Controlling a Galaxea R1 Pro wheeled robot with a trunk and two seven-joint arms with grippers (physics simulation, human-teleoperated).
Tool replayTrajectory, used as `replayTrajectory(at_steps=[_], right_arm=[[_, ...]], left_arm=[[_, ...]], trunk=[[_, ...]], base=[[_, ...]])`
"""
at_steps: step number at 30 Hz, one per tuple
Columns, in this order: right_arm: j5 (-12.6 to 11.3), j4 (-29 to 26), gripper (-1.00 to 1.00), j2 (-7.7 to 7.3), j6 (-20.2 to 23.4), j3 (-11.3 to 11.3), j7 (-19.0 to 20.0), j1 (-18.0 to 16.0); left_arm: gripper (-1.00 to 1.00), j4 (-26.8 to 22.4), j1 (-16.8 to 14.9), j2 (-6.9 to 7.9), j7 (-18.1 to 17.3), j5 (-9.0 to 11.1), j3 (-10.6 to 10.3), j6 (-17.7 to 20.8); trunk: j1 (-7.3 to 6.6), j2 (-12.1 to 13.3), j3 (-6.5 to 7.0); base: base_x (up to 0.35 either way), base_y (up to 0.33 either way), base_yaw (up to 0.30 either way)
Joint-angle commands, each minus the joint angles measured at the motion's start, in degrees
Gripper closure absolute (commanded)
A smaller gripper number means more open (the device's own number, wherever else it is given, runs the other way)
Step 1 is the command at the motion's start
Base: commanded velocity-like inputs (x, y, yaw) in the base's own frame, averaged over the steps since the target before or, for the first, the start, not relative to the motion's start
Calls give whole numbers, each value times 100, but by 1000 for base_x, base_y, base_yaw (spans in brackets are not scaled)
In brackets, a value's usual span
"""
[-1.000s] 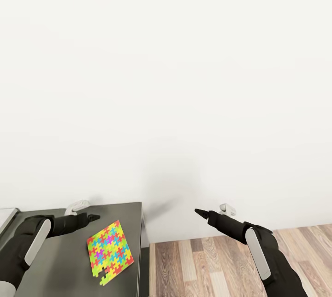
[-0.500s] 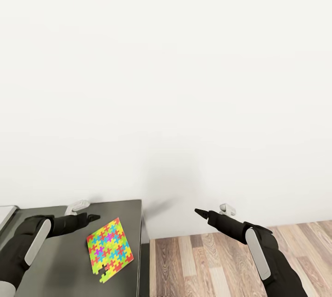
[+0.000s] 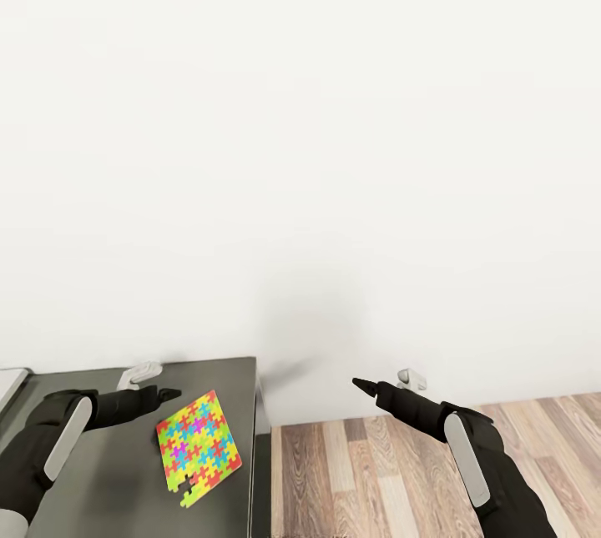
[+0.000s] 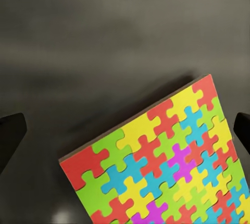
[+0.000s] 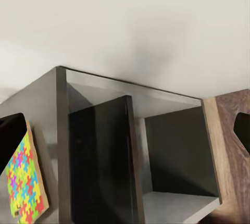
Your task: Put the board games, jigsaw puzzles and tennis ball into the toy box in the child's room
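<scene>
1. The multicoloured jigsaw puzzle (image 3: pixel 199 448) lies flat on the dark-grey side desk (image 3: pixel 100 505), near its right edge.
2. The left gripper (image 4: pixel 125 130) hovers above the puzzle with fingers spread wide, probably preparing to grasp it.
3. The right gripper (image 3: pixel 361 385) hangs over the wood floor (image 3: pixel 401 471), holding nothing, its fingers apart.
4. No readable writing or brand is visible.

The jigsaw puzzle (image 4: pixel 172 161) runs off the left wrist view's edge; a pale object (image 3: pixel 10 384) is cropped in the head view.
</scene>
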Motion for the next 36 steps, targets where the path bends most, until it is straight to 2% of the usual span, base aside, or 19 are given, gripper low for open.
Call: replayTrajectory(at_steps=[1, 36], right_arm=[[-6, -3, -100, 1, 37, -10, 19, -6], [-8, -3, -100, 1, 37, -10, 23, -5]], left_arm=[[-100, -3, -5, -1, -28, -11, 11, 35], [-100, -11, -5, -8, -36, -2, 2, 46]], trunk=[[3, -12, -20], [3, -12, -347]], base=[[0, 0, 0], [0, 0, 0]])
